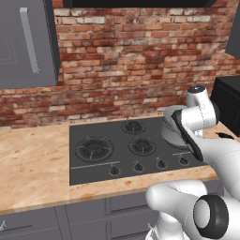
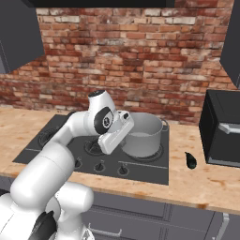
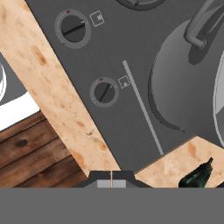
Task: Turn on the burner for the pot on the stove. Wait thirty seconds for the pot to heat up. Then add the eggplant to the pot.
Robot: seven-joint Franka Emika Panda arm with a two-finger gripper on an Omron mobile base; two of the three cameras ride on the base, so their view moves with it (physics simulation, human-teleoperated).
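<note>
Now, from the left base view, the stove [image 1: 136, 150] sits in the counter [image 1: 33, 164] with its row of knobs along the front edge. The arm reaches across to the right end, and the pot [image 1: 169, 132] peeks out behind the wrist on the right burner.

From the right base view the pot [image 2: 143, 135] shows whole: wide, brushed metal, straight-walled, empty as far as can be told, standing at the stove's [image 2: 140, 168] right edge. It looks heavy and rigid and needs no lifting here. The eggplant [image 2: 191, 160] lies on the counter just beside the stove's right edge, short of the black box at the right end. The hand hangs over the front right knobs, near the pot's wall.

From the hand view, the gripper [image 3: 111, 176] is clenched with nothing between its tips, hovering above the stove's front edge. Two knobs lie ahead; the nearer knob [image 3: 104, 92] is probably the pot's own (its little burner diagram is too small to read). The eggplant [image 3: 197, 175] shows at the counter's edge beside the pot [image 3: 192, 87].

The eggplant should be light, smooth and a bit slippery, firm but bruisable. Best taken across the thick middle of its body, not by the thin stalk.
</note>
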